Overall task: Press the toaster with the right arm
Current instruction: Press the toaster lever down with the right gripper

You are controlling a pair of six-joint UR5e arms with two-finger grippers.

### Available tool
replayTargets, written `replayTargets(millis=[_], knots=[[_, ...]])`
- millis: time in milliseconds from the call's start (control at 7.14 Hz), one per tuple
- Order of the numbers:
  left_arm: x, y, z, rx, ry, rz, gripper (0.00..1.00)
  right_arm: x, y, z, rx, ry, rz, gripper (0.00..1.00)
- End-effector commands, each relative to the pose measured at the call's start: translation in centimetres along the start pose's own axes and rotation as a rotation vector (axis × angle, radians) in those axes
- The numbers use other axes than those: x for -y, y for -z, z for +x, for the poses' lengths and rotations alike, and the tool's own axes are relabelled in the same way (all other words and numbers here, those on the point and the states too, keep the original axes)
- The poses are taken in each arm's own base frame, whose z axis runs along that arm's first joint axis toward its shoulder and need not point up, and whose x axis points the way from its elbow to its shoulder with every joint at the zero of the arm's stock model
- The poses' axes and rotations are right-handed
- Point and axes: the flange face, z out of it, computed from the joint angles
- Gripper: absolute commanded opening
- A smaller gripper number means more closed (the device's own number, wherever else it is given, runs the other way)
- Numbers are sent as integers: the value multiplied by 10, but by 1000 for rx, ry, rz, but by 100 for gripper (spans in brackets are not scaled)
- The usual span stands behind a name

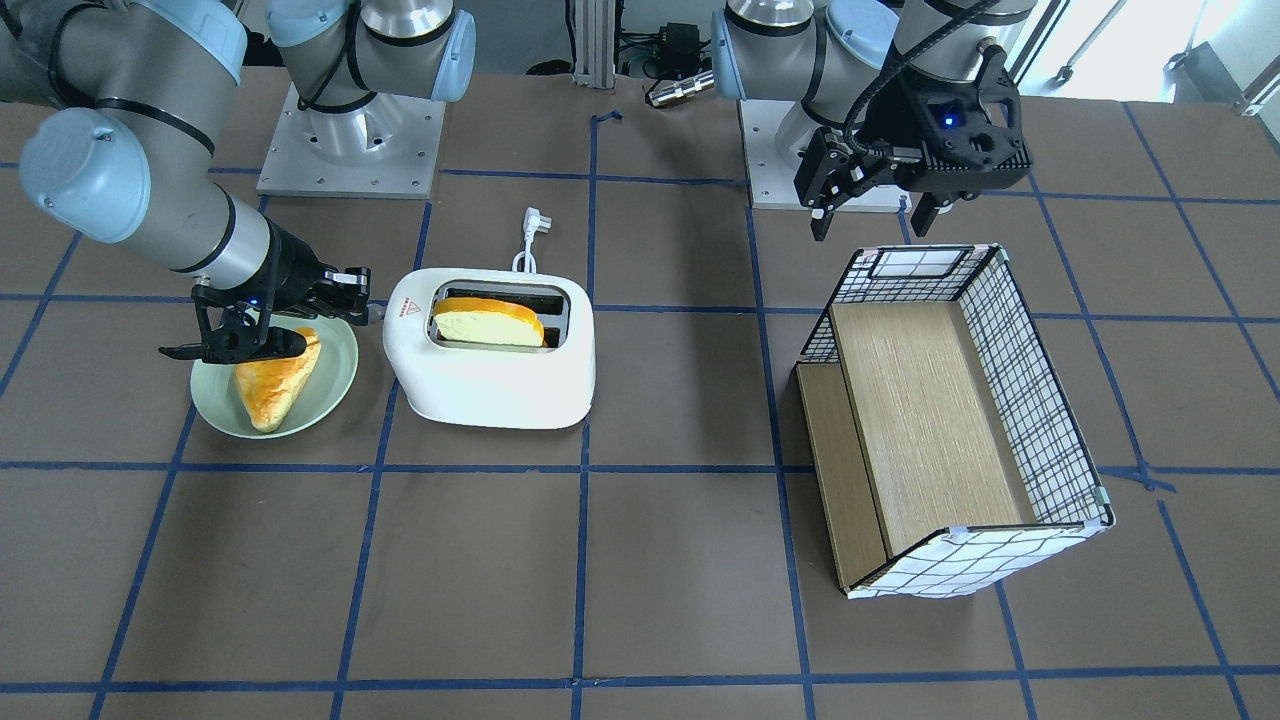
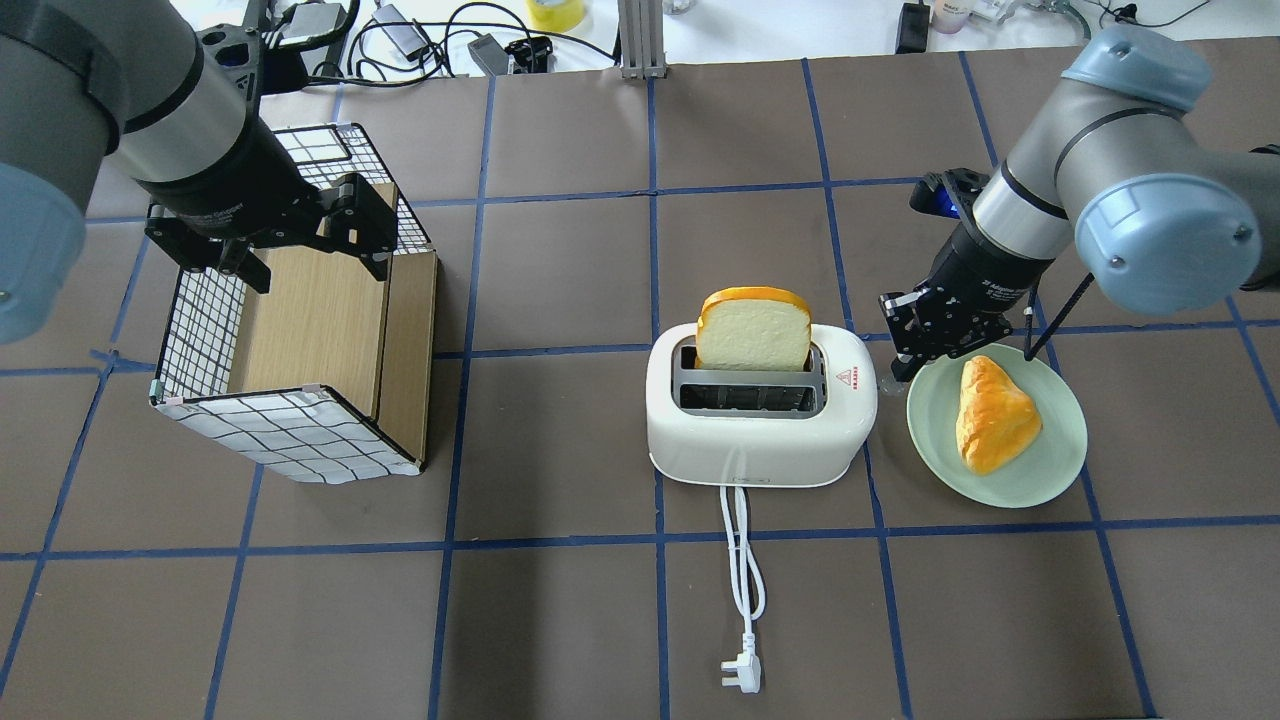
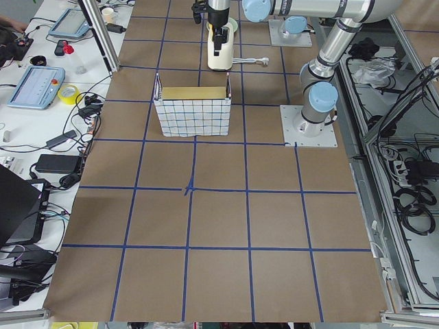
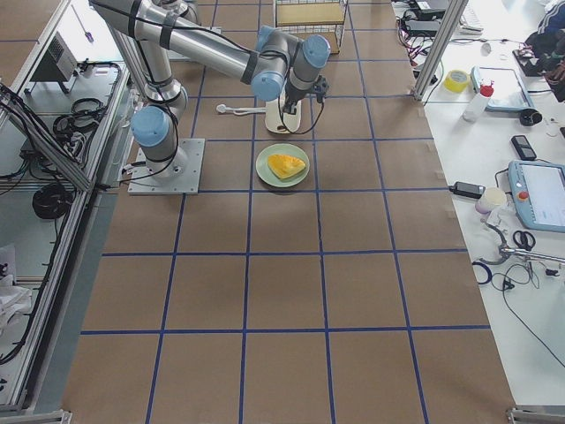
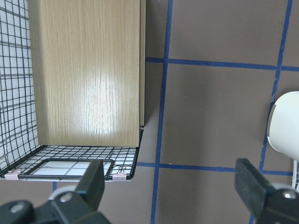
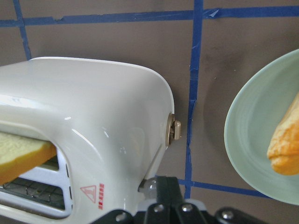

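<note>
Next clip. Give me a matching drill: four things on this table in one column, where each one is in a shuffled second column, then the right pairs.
Things:
1. bread slice
2. pastry
3. left tool
4. right tool

Places:
A. lying on the green plate
B. low beside the end of the toaster
C. raised, near the wire basket
D. standing in a slot of the toaster

Pairs: 1-D, 2-A, 3-C, 4-B

One toaster (image 2: 760, 430), two bread pieces (image 2: 753, 330) (image 2: 993, 415), one plate (image 2: 1010, 482), one wire basket (image 2: 290, 440), two arms (image 2: 1090, 190) (image 2: 150, 110).
</note>
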Motion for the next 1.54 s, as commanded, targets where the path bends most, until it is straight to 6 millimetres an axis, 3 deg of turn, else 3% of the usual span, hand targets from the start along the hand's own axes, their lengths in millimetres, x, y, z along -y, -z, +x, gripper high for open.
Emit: replayTargets(millis=[0, 700, 1400], knots=[[0, 0, 0, 0, 0, 0, 100, 2, -2, 1, 1, 0, -4, 0], [0, 0, 0, 0, 0, 0, 100, 10, -15, 6, 4, -1, -19, 0], [0, 0, 0, 0, 0, 0, 100, 14, -43, 13, -3, 7, 17, 0]])
